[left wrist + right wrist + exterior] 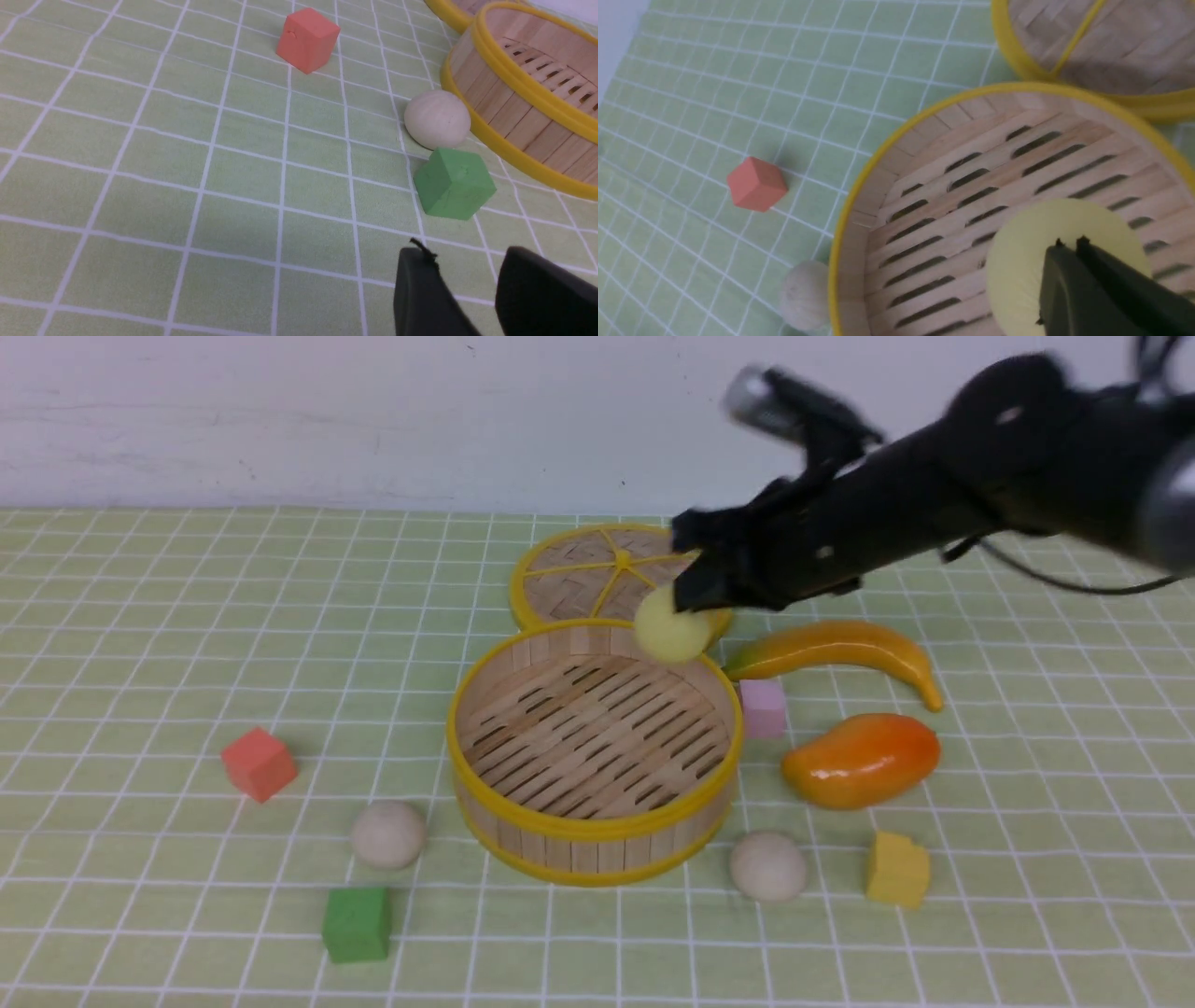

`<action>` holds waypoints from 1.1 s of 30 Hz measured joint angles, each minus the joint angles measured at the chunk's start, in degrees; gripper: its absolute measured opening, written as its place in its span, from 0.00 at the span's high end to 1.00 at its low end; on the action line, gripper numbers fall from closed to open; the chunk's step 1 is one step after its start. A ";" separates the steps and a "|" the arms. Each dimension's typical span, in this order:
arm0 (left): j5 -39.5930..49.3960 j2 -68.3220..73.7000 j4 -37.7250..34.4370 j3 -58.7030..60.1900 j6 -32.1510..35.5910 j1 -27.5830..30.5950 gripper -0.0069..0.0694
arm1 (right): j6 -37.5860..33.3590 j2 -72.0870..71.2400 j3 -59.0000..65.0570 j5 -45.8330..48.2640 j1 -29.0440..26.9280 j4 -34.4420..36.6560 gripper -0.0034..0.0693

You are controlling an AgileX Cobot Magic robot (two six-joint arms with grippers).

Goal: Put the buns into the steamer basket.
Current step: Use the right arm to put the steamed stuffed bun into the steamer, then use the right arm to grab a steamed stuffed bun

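My right gripper is shut on the pale yellow bun and holds it in the air over the far rim of the steamer basket. In the right wrist view the gripper pinches the bun above the basket's slatted floor. One beige bun lies on the cloth left of the basket, another at its front right. My left gripper is open and empty over the cloth, well in front of the green cube. It does not show in the front view.
The flat woven lid lies behind the basket. A banana, a mango, a pink cube and a yellow cube lie to the right. A red cube and a green cube lie to the left.
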 joint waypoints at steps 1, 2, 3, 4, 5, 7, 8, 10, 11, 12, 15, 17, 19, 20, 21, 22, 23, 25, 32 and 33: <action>0.00 0.00 0.00 0.00 0.00 0.00 0.60 | 0.00 2.01 -0.61 -0.81 0.30 0.05 0.97; 0.00 0.00 0.00 0.00 0.00 0.00 0.60 | 0.00 2.39 -0.70 -0.97 0.36 0.05 0.97; 0.00 0.00 0.00 0.00 0.00 0.00 0.60 | -0.02 5.10 -1.08 -2.11 0.48 -0.03 0.97; 0.00 0.00 0.00 0.00 0.00 0.00 0.60 | -0.02 6.23 -1.15 -2.99 0.53 -0.38 0.97; 0.00 0.00 0.00 0.00 0.00 0.00 0.60 | -0.02 7.39 -1.15 -3.64 0.53 -1.06 0.96; 0.00 0.00 0.00 0.00 0.00 0.00 0.60 | -0.02 8.80 -1.17 -4.30 0.53 -2.83 0.94; 0.00 0.00 0.00 0.00 0.00 0.00 0.60 | -0.02 9.17 -1.17 -4.56 0.53 -3.36 0.93; 0.00 0.00 0.00 0.00 0.00 0.00 0.60 | 0.03 9.16 -1.36 -5.00 0.53 -4.04 0.86; 0.00 0.00 0.00 0.00 0.00 0.00 0.60 | 0.03 8.97 -1.42 -5.00 0.53 -4.14 0.83; 0.00 0.00 0.00 0.00 0.00 0.00 0.60 | 0.03 8.74 -1.53 -4.92 0.53 -4.32 0.80; 0.00 0.00 0.00 0.00 0.00 0.00 0.60 | 0.03 6.86 -1.85 -3.20 0.53 -5.23 0.65; 0.00 0.00 0.00 0.00 0.00 0.00 0.60 | 0.03 4.28 -2.13 -1.83 0.53 -6.95 0.55; 0.00 0.00 0.00 0.00 0.00 0.00 0.60 | 0.03 0.77 -2.25 0.06 0.53 -9.91 0.46; 0.00 0.00 0.00 0.00 0.00 0.00 0.60 | 0.03 -0.82 -2.32 1.50 0.53 -11.39 0.42; 0.00 0.00 0.00 0.00 0.00 0.00 0.60 | 0.03 -1.22 -2.32 1.85 0.53 -12.17 0.41; 0.00 0.00 0.00 0.00 0.00 0.00 0.60 | 0.16 -4.02 -2.51 4.90 0.53 -14.52 0.38; 0.00 0.00 0.00 0.00 0.00 0.00 0.60 | 0.55 -5.95 -2.63 7.59 0.53 -16.53 0.36; 0.00 0.00 0.00 0.00 0.00 0.00 0.60 | 3.02 -9.35 -2.70 13.56 0.64 -21.49 0.33; 0.00 0.00 0.00 0.00 0.00 0.00 0.60 | 14.33 -10.92 2.19 24.78 2.17 -30.11 0.32; 0.00 0.00 0.00 0.00 0.00 0.00 0.60 | 15.06 -10.92 4.89 24.48 2.68 -29.91 0.32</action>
